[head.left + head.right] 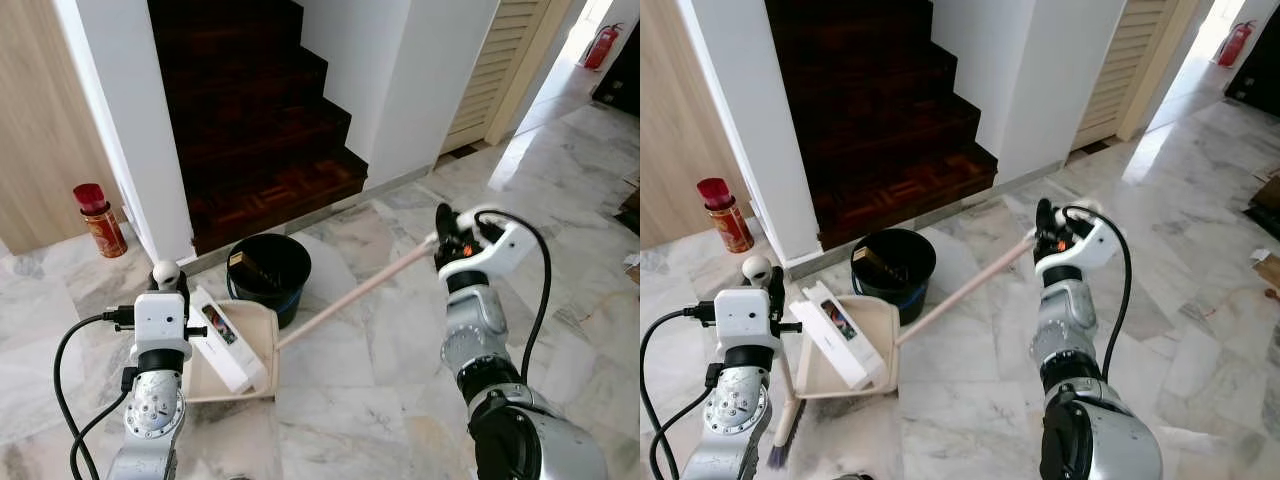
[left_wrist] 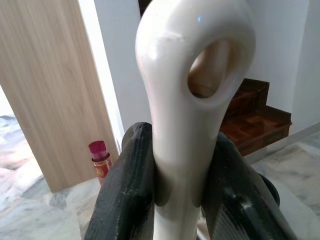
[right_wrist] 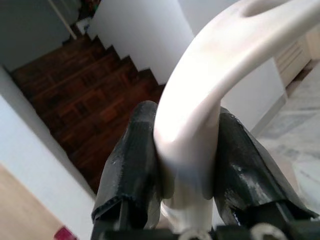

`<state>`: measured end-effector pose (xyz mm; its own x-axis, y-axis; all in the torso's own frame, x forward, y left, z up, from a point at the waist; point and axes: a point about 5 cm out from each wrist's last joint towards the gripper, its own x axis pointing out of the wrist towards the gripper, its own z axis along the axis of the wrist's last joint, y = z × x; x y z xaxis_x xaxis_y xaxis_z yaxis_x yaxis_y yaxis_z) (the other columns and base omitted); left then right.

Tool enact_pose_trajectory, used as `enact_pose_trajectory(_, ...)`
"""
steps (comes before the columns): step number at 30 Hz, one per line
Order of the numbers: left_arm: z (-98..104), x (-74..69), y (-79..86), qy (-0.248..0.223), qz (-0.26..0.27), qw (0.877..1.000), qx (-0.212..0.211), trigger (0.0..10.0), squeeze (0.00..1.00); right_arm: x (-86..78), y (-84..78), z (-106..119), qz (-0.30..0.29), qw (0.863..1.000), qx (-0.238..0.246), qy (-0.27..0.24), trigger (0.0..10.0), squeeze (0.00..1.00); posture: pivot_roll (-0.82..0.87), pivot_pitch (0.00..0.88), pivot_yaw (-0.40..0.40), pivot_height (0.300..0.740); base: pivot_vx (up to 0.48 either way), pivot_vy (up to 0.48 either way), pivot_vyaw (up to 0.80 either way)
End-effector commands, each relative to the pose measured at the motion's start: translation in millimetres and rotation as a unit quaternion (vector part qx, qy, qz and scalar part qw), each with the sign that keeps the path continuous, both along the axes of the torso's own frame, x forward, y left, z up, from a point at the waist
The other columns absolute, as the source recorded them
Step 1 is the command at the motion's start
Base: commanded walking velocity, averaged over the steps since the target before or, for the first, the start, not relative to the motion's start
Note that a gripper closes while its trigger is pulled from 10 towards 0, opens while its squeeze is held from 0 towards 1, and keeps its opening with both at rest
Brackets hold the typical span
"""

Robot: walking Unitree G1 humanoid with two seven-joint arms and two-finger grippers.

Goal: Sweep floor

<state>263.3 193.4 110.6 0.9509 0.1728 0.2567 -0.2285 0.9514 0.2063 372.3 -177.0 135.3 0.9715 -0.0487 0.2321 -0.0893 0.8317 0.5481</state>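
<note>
While the left hand [image 2: 176, 200] is clamped around the cream broom handle [image 2: 192, 90] just below its hanging loop, the right hand [image 3: 187, 165] grips the long handle [image 1: 360, 290] of the dustpan [image 1: 262, 340], which is held up off the marble floor [image 1: 380, 380] beside a black bin [image 1: 268, 268]. A white box [image 1: 228, 342] lies tilted in the pan. Bristles [image 1: 780, 455] seem to show low by the left arm, though that corner is hard to read. My worry is the box: if the right hand lifts or twists the handle unevenly, the pan could tip and spill the box short of the bin. Pushing the pan forward might also knock the bin against the stairs [image 1: 260, 120].
</note>
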Motion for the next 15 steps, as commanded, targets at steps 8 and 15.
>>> enact_pose_trajectory(8, 12, 2.8, -13.9, -0.031, -0.025, 0.999, 0.012, 10.0, 0.0, 3.2, -8.8, 16, -0.075, 0.997, 0.015, -0.017, 10.0, 0.0, 0.13, 0.0, -0.113, 0.74, 0.0, 0.0, 0.0)
enact_pose_trajectory(15, 11, 3.5, -13.7, -0.03, -0.026, 0.999, 0.013, 10.0, 0.0, 4.5, -17.9, 25, -0.122, 0.992, 0.011, -0.019, 10.0, 0.0, 0.13, 0.0, -0.106, 0.74, 0.0, 0.0, 0.0)
